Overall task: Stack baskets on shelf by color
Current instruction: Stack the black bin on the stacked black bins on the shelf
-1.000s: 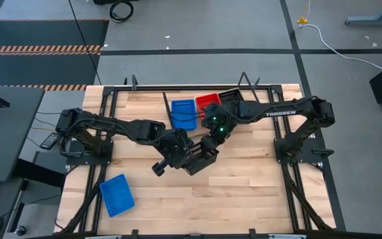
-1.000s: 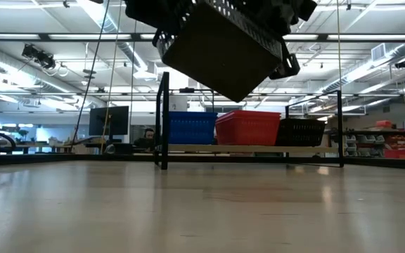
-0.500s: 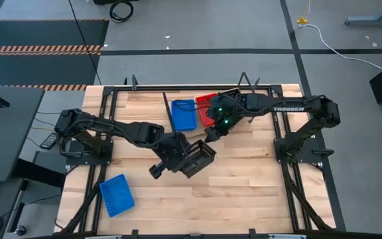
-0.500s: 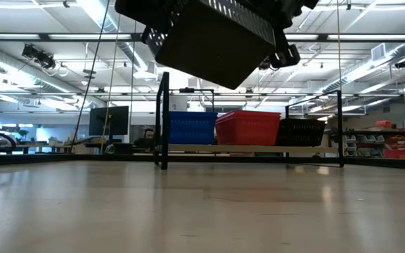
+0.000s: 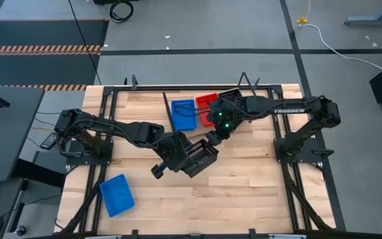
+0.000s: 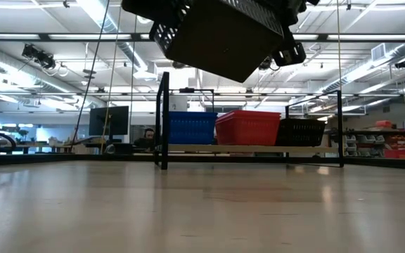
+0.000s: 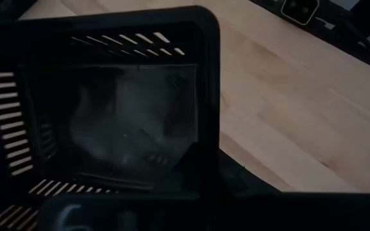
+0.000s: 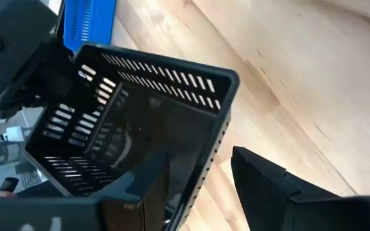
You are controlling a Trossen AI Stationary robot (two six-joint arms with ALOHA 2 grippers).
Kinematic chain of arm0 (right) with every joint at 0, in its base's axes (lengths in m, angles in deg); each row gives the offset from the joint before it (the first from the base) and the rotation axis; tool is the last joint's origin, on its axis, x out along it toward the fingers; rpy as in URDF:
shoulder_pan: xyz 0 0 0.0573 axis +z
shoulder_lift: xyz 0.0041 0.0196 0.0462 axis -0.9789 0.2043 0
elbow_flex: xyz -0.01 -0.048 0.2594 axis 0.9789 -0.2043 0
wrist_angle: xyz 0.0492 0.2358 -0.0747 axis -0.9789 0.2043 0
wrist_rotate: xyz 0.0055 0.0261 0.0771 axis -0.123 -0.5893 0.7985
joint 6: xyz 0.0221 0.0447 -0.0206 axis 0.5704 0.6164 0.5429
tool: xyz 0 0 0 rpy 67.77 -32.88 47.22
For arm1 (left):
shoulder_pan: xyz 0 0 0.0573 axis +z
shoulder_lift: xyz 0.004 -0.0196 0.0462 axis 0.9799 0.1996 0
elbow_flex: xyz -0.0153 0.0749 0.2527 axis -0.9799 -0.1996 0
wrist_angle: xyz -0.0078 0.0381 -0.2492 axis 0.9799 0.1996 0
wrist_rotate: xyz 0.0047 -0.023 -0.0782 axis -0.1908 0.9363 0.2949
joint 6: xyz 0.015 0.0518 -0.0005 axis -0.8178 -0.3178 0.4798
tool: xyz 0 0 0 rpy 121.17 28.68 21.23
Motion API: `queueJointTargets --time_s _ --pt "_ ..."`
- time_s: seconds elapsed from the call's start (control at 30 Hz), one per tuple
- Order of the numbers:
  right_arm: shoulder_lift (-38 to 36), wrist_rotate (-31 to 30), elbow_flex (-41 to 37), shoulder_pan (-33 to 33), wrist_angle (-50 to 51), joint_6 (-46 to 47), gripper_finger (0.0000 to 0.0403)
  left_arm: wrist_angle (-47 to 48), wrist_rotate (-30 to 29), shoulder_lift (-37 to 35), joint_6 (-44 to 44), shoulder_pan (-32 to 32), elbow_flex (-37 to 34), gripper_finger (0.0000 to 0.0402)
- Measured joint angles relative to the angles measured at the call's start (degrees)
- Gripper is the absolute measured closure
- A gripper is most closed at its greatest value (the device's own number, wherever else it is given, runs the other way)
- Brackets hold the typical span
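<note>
A black mesh basket (image 5: 199, 157) hangs tilted above the middle of the table, high in the low view (image 6: 220, 31). My left gripper (image 5: 180, 156) is shut on its left end. My right gripper (image 8: 201, 192) is open at the basket's far right corner (image 5: 211, 141). One finger is inside the basket and one outside, with wood showing between the wall and the outer finger. On the slanted shelf (image 6: 245, 148) at the far edge rest a blue basket (image 5: 183, 114), a red one (image 5: 206, 105) and a black one (image 5: 231, 97), side by side. My left gripper holds the black basket by the rim of its left end (image 7: 108, 202), coming slanted down from the table's left. The basket itself hides the fingers. It is lifted clear of the table and tilted, its underside showing in the low view.
Another blue basket (image 5: 117, 194) lies on the table near the near left corner, also seen in the right wrist view (image 8: 88, 22). Black frame rails (image 5: 105, 126) run along the table's left and right sides. Bare wood lies under the lifted basket.
My left gripper has held the black basket at about the same height above the table. My right gripper drew back toward the shelf, then came a short way back to the basket's far right corner.
</note>
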Motion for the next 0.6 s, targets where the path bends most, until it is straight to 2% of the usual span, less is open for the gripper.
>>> queueJointTargets --time_s 0.37,0.47,0.6 --pt "5.8 2.3 0.0 0.9 0.7 -3.0 0.0241 -1.5 -3.5 0.0 -0.1 0.4 0.3 0.0394" --pt "6.6 2.2 0.0 0.9 1.3 -4.2 0.0279 -1.7 -5.2 0.0 0.9 0.4 0.9 0.0379" --pt "6.5 0.8 0.0 0.5 2.4 -5.9 0.0366 -2.1 -7.3 -0.1 3.2 0.4 2.6 0.0350"
